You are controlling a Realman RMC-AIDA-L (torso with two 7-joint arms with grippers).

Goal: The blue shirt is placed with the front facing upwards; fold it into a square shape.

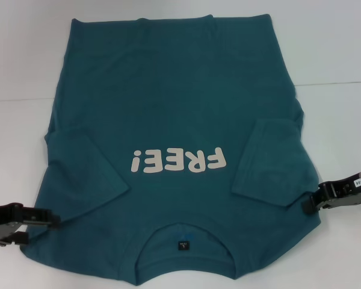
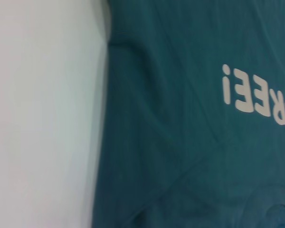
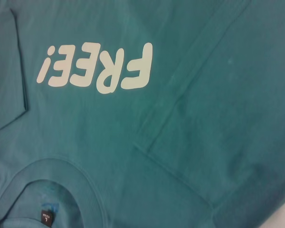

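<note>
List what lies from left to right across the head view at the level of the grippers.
left gripper → left folded-in sleeve → neckline of the blue shirt → right folded-in sleeve → right gripper

Both arms are kept low, one at each shoulder edge of the blue shirt (image 1: 168, 114). The left gripper (image 1: 53, 220) is seen just above its edge, the right gripper (image 1: 307, 205) touching the opposite one. The left fingers are open; the state of the right ones can't really be made out.

one blue shirt (image 1: 174, 114), one white table (image 1: 24, 72), two end effectors, left end effector (image 1: 51, 220), right end effector (image 1: 308, 205)
</note>
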